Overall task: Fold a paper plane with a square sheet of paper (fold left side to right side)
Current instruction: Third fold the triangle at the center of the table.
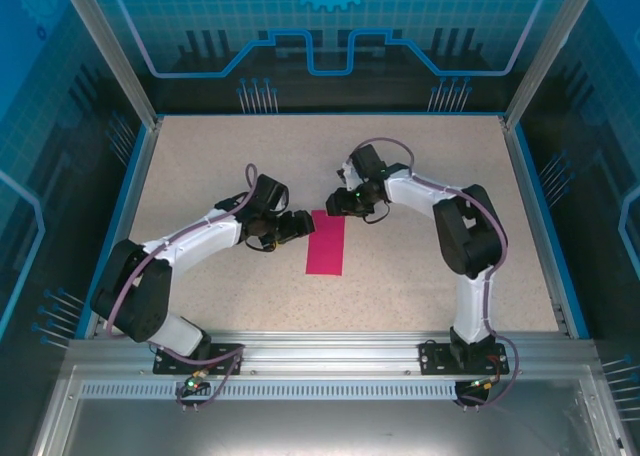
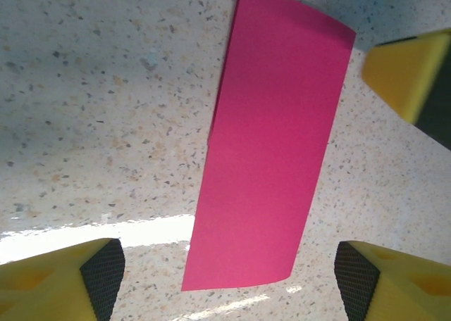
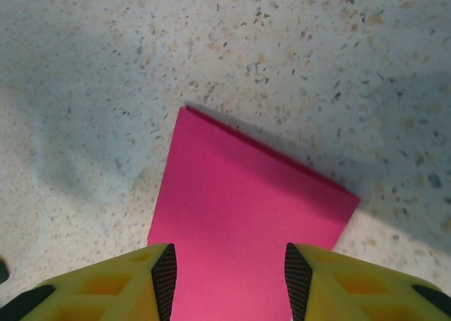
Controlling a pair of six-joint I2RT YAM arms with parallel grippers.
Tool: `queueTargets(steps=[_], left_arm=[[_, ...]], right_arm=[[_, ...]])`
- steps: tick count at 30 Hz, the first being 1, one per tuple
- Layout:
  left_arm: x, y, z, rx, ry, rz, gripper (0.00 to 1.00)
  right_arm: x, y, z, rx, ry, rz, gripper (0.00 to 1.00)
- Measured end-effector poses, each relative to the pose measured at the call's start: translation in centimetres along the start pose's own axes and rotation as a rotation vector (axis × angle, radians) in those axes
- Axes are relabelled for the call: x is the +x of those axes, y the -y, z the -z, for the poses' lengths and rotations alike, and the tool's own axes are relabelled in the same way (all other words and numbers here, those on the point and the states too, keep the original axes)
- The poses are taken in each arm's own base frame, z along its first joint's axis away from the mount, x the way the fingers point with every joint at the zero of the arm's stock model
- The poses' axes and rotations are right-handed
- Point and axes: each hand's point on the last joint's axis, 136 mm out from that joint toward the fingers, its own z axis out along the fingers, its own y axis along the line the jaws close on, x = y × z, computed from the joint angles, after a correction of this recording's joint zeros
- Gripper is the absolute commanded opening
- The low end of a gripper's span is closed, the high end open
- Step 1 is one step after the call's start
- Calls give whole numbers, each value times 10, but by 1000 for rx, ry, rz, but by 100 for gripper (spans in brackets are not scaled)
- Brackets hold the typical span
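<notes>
Your pink paper (image 1: 325, 243) lies flat mid-surface (image 1: 420, 176), already a narrow doubled strip: first fold looks done, plane folds remain. Left hand (image 2: 225, 279) spread open over it; right hand (image 3: 229, 279) half-open above its far end, gripping nothing.

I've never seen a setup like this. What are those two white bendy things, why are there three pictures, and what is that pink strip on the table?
The white things are two robot arms bolted at the table's near edge. One picture looks down from above; the other two come from small cameras on each arm's wrist, so the yellow shapes there are that arm's own fingers.

The pink strip is a sheet of paper, already folded in half into a narrow rectangle, lying flat on the speckled table.

The left gripper sits at the paper's left edge, jaws wide open, holding nothing. The right gripper hovers at the far end; in its own view the paper runs between its fingers, which look apart.
</notes>
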Motion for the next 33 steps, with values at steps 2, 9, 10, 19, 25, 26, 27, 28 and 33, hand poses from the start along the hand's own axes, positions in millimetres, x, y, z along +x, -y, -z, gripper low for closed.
queueTargets(steps=[2, 9, 10, 19, 25, 26, 27, 28, 33], left_arm=[[-1, 4, -1, 20, -1, -3, 82], [4, 3, -15, 28, -44, 7, 81], [5, 2, -17, 25, -52, 9, 81], [10, 0, -37, 21, -119, 28, 74], [8, 6, -53, 30, -152, 31, 69], [8, 7, -55, 27, -157, 30, 69], [8, 7, -57, 25, -160, 29, 68], [8, 7, -59, 22, -163, 29, 68], [9, 5, -68, 9, -178, 31, 65]], right_arm=[[0, 4, -5, 12, -10, -5, 47], [8, 18, -18, 59, -56, -8, 45], [9, 20, -20, 65, -64, -5, 44], [9, 24, -21, 78, -74, 43, 40], [9, 24, -21, 77, -76, 63, 39], [9, 24, -21, 77, -76, 65, 39], [9, 24, -21, 76, -76, 66, 39], [9, 23, -21, 75, -77, 66, 39], [9, 24, -20, 68, -78, 62, 39]])
